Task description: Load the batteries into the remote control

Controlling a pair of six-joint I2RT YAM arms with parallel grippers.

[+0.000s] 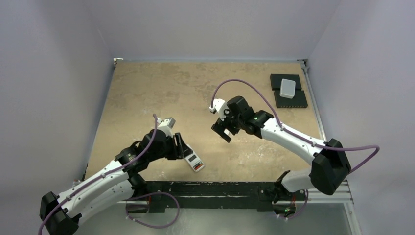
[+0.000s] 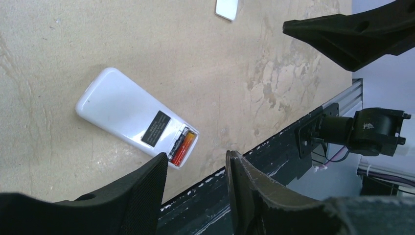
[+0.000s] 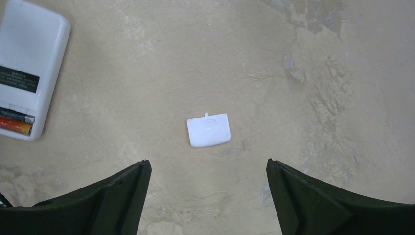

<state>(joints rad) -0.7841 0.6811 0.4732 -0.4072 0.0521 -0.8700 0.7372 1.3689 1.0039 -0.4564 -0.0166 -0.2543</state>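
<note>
Left gripper point(image 2: 196, 156) hung empty with its jaws partly apart, just beside the remote control point(image 2: 122, 110). That lay back-up on the tabletop point(image 2: 58, 39) at the frame's left, both batteries point(image 2: 180, 146) seated in its open compartment. Right gripper point(image 3: 206, 164) stood wide open and empty over the loose white cover point(image 3: 208, 130). Only the top view showed the white box point(image 1: 288, 88) on black pads point(image 1: 291, 100), upper right.

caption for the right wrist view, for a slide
Open right gripper hovers over the loose battery cover; the remote control lies back-up at left, batteries seated.
</note>
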